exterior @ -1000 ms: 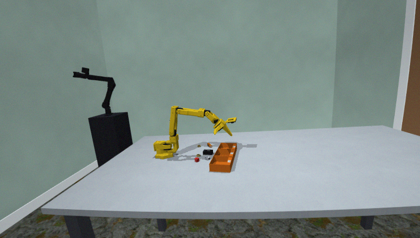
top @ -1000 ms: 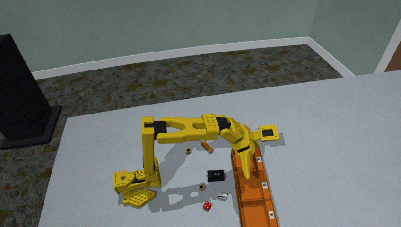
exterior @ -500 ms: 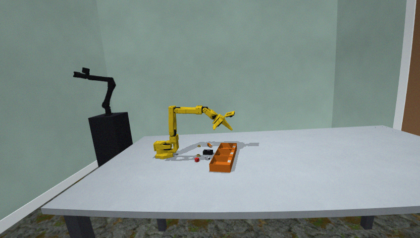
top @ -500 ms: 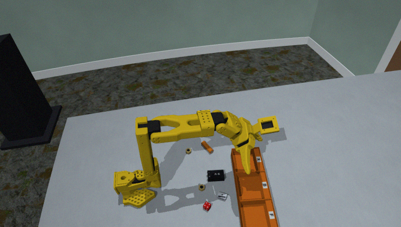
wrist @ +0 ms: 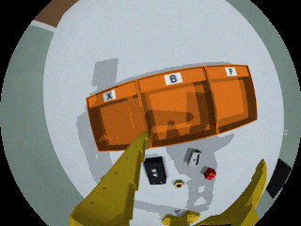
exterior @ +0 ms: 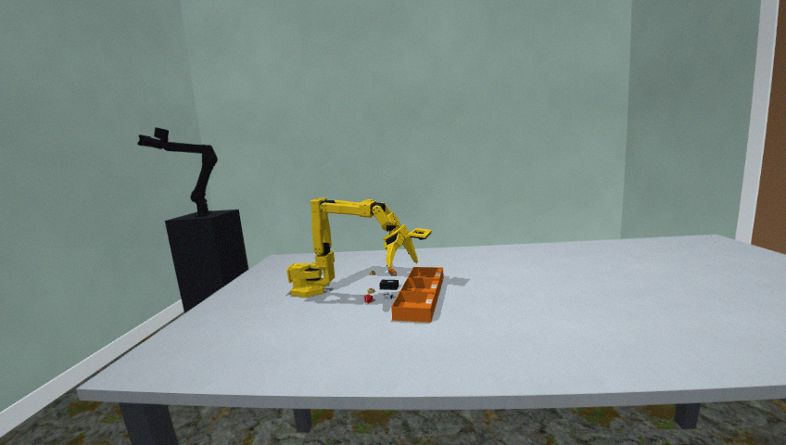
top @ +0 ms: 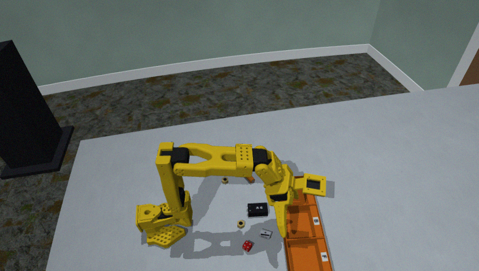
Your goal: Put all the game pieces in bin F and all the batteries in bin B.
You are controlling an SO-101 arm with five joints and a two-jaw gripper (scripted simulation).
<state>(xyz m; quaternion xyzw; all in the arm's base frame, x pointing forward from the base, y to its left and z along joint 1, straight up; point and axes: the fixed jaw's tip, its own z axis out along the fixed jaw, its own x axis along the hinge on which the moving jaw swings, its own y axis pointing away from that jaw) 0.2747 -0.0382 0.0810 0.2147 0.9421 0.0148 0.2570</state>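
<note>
On the near side of the orange bins (top: 319,231) (exterior: 411,314) (wrist: 175,75), at nine o'clock of them from above, the black battery (top: 257,209) (exterior: 388,284) (wrist: 155,170) lies on the table (top: 386,167) (exterior: 496,352) (wrist: 155,28). It is probably a fairly heavy, stiff, slick block, best gripped across its narrow sides. The red die (top: 247,245) (exterior: 368,298) (wrist: 210,173), at seven o'clock of it, looks light and hard; opposite faces suit. The hand (top: 289,214) (exterior: 403,265) (wrist: 205,151) hangs wide open, holding nothing. The table is smooth pale grey, the walls (top: 201,33) (exterior: 413,109) dull green.

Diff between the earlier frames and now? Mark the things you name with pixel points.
The gripper (exterior: 403,265) (wrist: 204,150) came down toward the bins; in the top view it shifted toward the loose things beside them. Nothing grasped or released; the fingers stand open. The red die (top: 247,245) (exterior: 368,298) (wrist: 210,173), the black block (top: 257,209) (exterior: 388,284) (wrist: 155,170) and the bins stayed put.
</note>
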